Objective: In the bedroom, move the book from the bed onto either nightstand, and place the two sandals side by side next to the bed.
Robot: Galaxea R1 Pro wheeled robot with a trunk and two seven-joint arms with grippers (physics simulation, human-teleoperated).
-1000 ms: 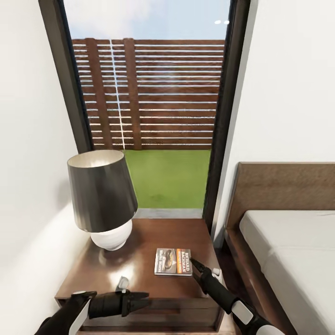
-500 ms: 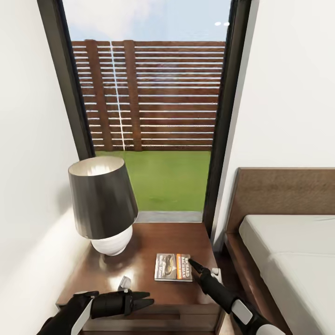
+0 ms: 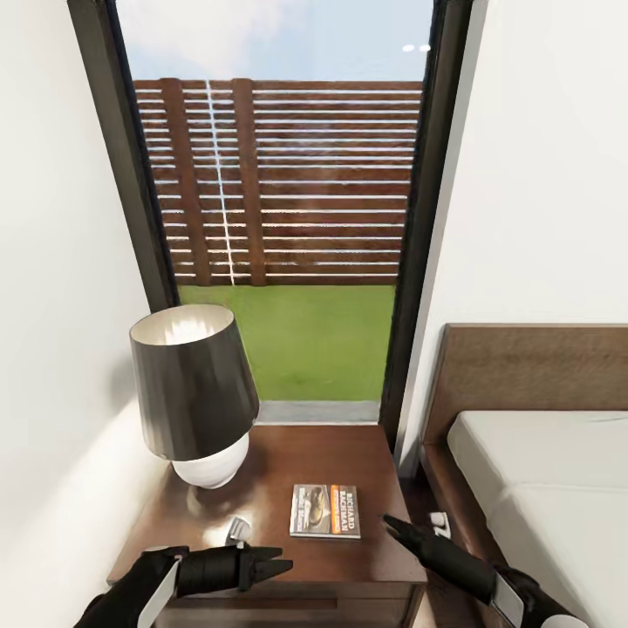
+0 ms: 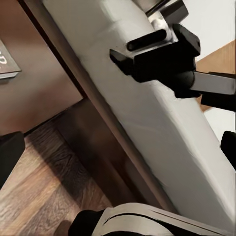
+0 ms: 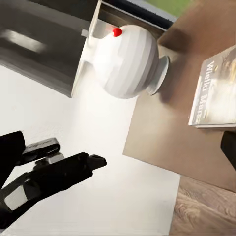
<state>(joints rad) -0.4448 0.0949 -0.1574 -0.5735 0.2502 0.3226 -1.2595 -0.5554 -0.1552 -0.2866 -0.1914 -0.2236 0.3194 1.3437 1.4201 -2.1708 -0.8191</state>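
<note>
The book (image 3: pixel 324 510) lies flat on the nightstand (image 3: pixel 270 462), right of the lamp, its white lettering facing the bed. In the right wrist view the book (image 5: pixel 216 93) rests near the nightstand's edge. My right gripper (image 3: pixel 392 526) hovers open just right of the book, a short gap away, with nothing between its fingers. Over the nightstand's front edge, left of the book, my left gripper (image 3: pixel 281 560) is open and empty. The bed (image 3: pixel 541 488) stands to the right with its off-white mattress. The sandals are out of view.
A dark-shaded lamp (image 3: pixel 194 392) with a white base (image 5: pixel 128 61) takes up the nightstand's left side. A tall black-framed window (image 3: pixel 279 218) rises behind it. White walls close in on both sides. A narrow strip of wood floor (image 4: pixel 44 172) separates nightstand and bed.
My right gripper has drawn back from the book's right edge toward the bed, leaving the book lying on the nightstand. The head view has shifted slightly; the left gripper keeps its place.
</note>
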